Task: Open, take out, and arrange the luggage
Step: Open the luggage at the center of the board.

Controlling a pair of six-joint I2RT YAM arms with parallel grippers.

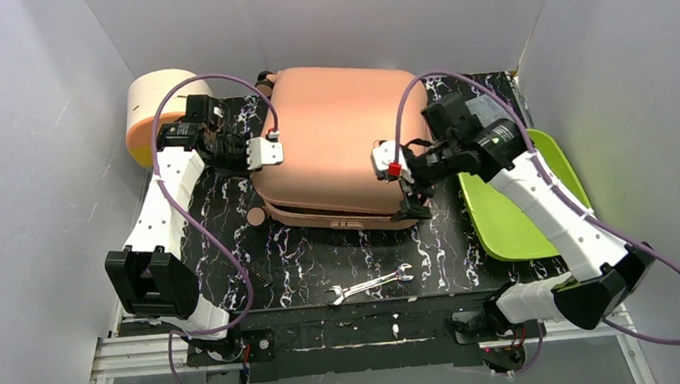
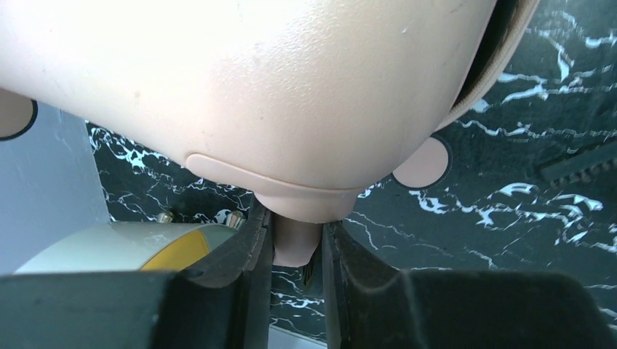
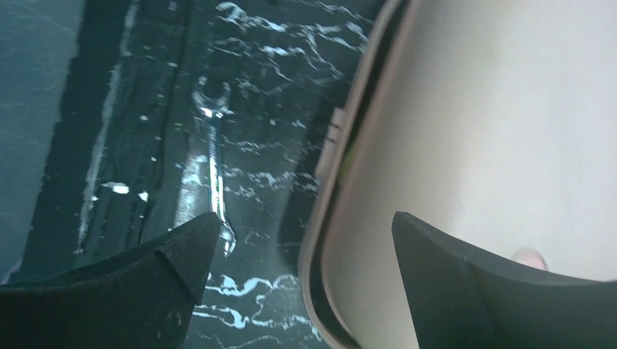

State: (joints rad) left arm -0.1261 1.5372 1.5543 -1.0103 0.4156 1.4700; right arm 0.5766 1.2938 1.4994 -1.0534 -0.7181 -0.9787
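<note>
The salmon-pink luggage [image 1: 336, 133] lies flat in the middle of the black marble table [image 1: 360, 255]; a dark gap shows along its front seam. My left gripper [image 1: 269, 152] is at its left side. In the left wrist view it [image 2: 297, 251] is shut on a small pink nub under the shell [image 2: 255, 87]. My right gripper [image 1: 410, 200] is open at the front right corner. In the right wrist view it [image 3: 305, 247] straddles the shell's edge, one finger over the shell [image 3: 509, 109] and one over the table.
A cream-and-orange drum box [image 1: 151, 106] stands at the back left, next to the left arm. A lime-green tray [image 1: 512, 210] lies on the right under the right arm. A metal wrench [image 1: 369, 285] lies near the front edge. A small pink disc [image 1: 255, 216] lies by the luggage's front left corner.
</note>
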